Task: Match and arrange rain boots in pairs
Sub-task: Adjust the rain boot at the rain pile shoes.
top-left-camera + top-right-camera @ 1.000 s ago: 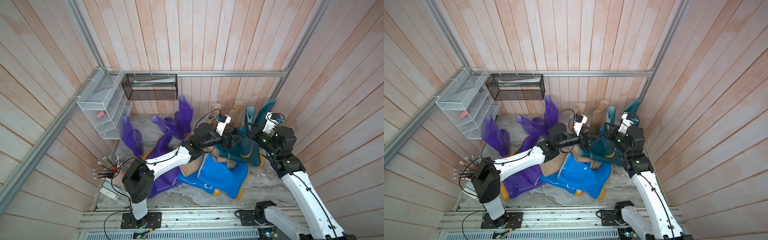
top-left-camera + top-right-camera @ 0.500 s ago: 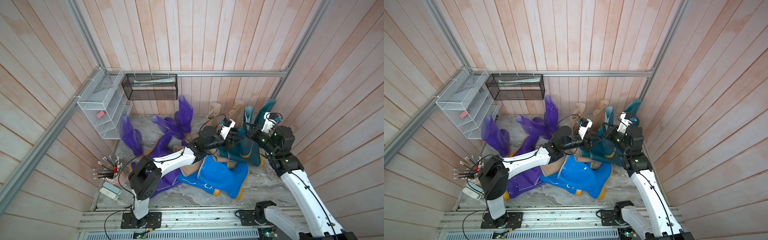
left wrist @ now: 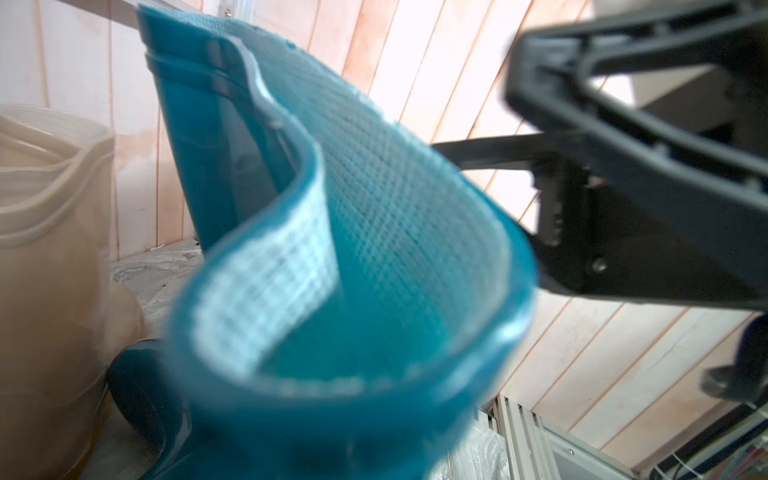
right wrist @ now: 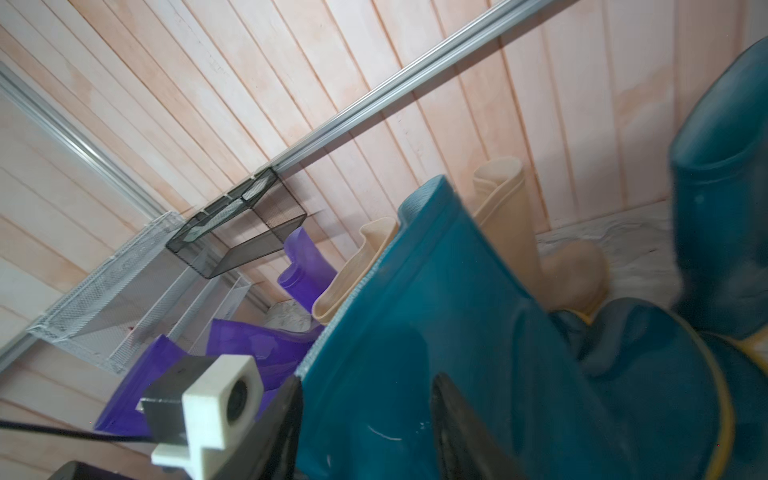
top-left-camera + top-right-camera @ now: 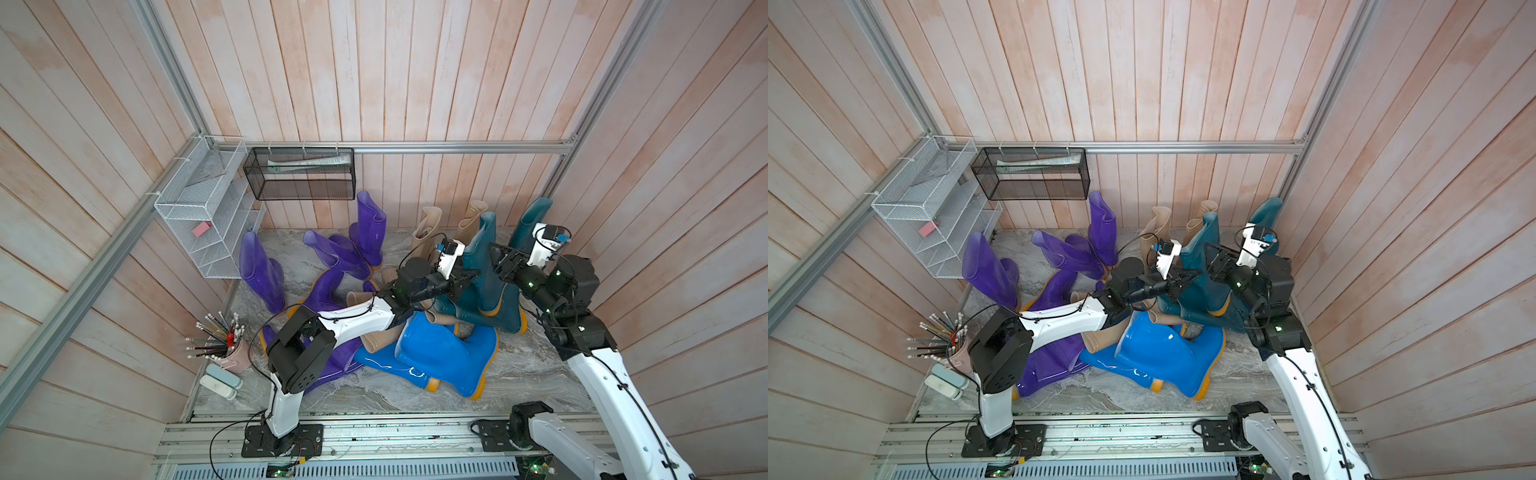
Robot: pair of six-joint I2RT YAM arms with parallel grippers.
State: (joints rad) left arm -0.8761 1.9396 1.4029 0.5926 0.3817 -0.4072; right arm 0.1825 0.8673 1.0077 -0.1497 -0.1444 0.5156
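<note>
Left claw (image 5: pixel 471 276) has pinched the teal boot (image 5: pixel 484 243); right claw (image 5: pixel 498 259) now spread.

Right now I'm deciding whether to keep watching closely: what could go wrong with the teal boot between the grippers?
The left gripper pinches the teal boot only by its soft, folded cuff; it may slip. The open right gripper sits close beside, so the arms might collide. Neighbouring beige boots could topple.

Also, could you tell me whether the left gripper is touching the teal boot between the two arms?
Touching. The top views show the left gripper shut near the top rim of the teal boot, pressed against the rubber.
</note>
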